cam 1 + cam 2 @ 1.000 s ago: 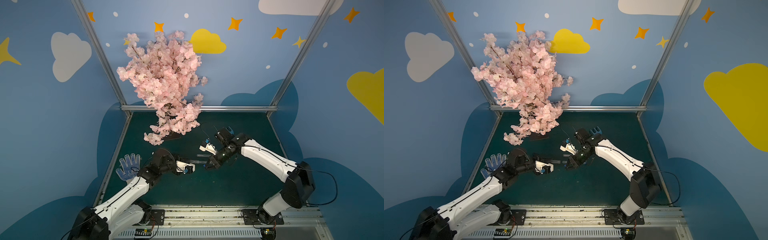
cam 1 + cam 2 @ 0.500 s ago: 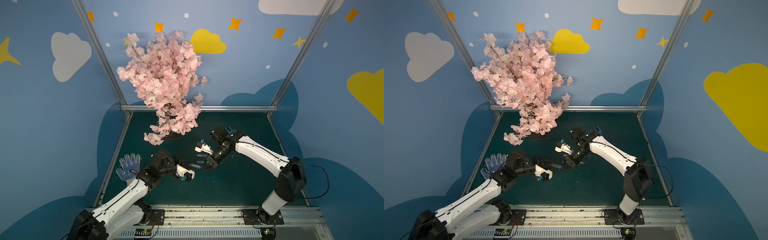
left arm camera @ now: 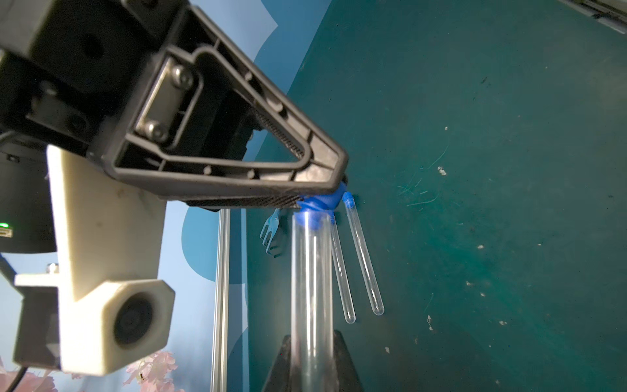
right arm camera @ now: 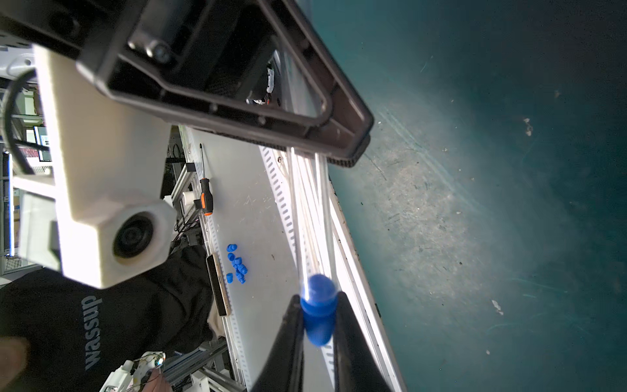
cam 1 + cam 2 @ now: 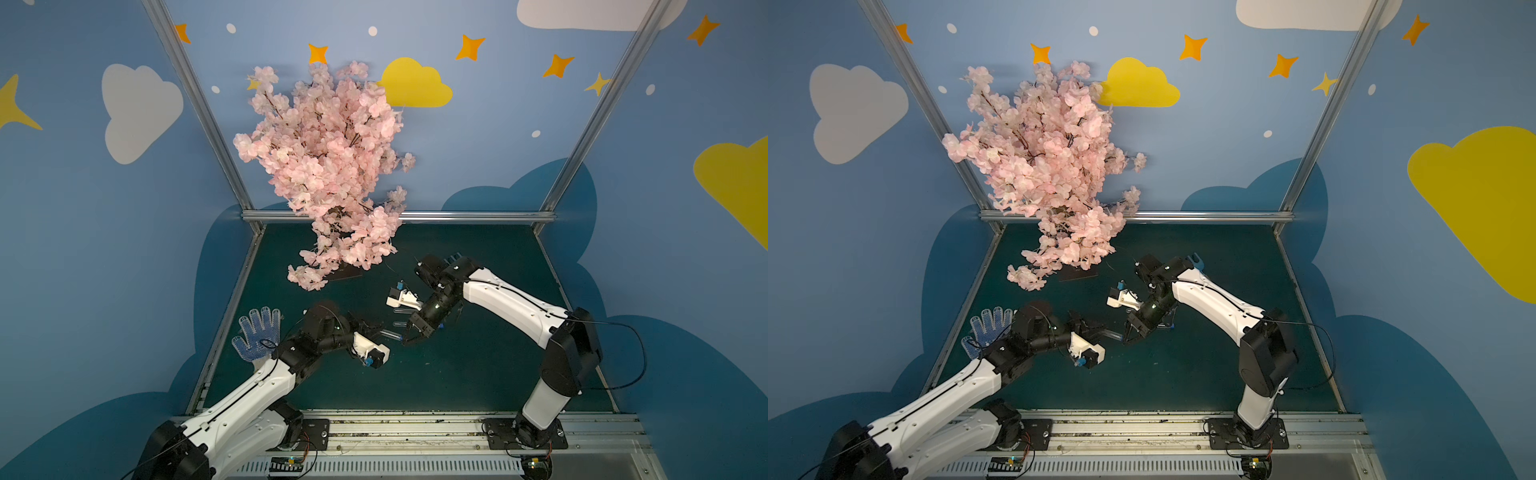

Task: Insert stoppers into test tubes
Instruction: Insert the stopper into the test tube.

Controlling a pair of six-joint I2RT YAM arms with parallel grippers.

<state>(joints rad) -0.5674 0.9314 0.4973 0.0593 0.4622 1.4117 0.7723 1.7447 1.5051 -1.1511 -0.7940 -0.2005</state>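
left end effector clamped on test tube | right end effector pinching stopper | fork handle hidden

Blue stopper, clear tube, dark-green mat, pink blossoms

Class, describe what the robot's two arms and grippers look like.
Both the left arm and right arm have white shells with black joints and black cables. The left gripper and right gripper have black, triangular open-frame fingers; a cream camera housing sits at each wrist.
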